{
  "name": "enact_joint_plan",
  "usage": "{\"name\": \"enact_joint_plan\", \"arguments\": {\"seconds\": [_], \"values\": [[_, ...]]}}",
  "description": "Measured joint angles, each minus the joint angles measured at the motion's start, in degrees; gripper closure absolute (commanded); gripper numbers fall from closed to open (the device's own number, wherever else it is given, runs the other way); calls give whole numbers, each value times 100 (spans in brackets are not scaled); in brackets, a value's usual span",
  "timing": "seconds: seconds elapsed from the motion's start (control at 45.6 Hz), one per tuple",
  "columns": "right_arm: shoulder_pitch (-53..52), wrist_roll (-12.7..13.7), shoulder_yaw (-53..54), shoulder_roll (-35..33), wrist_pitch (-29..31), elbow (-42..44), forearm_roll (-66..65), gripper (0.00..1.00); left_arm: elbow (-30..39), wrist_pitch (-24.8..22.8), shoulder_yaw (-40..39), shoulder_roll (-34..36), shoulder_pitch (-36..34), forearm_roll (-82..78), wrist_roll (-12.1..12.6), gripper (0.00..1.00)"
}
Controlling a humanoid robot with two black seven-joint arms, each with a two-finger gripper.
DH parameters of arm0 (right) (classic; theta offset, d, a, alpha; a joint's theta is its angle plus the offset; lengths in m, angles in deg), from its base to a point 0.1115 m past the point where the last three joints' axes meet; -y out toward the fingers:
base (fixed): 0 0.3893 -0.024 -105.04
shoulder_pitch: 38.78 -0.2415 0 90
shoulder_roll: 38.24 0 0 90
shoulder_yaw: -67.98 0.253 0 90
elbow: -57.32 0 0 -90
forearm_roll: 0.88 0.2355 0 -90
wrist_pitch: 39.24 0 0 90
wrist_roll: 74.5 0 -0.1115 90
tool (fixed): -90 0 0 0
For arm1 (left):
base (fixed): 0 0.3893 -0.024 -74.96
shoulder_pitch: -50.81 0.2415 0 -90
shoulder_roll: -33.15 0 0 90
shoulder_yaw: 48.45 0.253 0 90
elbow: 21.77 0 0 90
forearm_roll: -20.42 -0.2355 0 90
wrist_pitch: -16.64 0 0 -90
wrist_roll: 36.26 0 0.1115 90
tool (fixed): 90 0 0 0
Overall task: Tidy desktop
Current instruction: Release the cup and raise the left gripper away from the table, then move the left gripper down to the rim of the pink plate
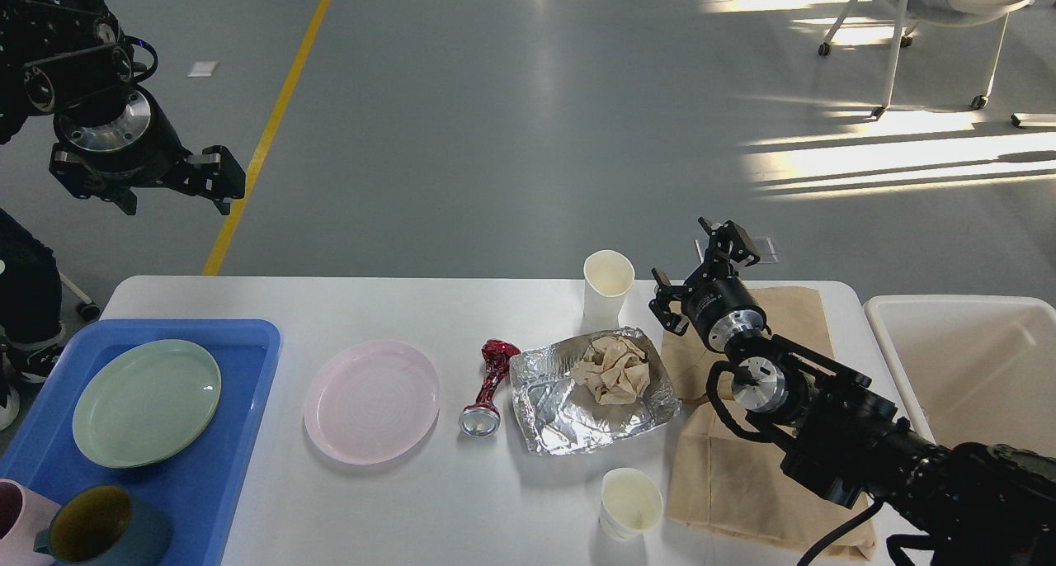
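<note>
The white desktop spans the view. On it lie a pink plate, a crumpled red can, a silver foil sheet with a crumpled brown napkin on it, two white paper cups and a brown paper bag. My right gripper is open and empty above the bag's far end, right of the far cup. My left gripper is raised high at the far left, beyond the desktop's far edge; its fingers look apart and hold nothing.
A blue tray at the left holds a green plate, a dark teal mug and a pink cup. A deep white bin stands at the right. A chair stands far back.
</note>
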Motion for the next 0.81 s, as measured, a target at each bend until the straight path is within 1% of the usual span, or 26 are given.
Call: {"name": "enact_joint_plan", "arguments": {"seconds": [0.394, 0.57, 0.811], "values": [[-1, 0, 0, 0, 0, -2, 0, 0, -3, -24, -117, -95, 75, 14, -15, 4], [-1, 0, 0, 0, 0, -2, 0, 0, -2, -27, -392, -597, 576, 4, 58, 4], [-1, 0, 0, 0, 0, -2, 0, 0, -107, 165, -578, -1145, 1152, 18, 85, 4]]}}
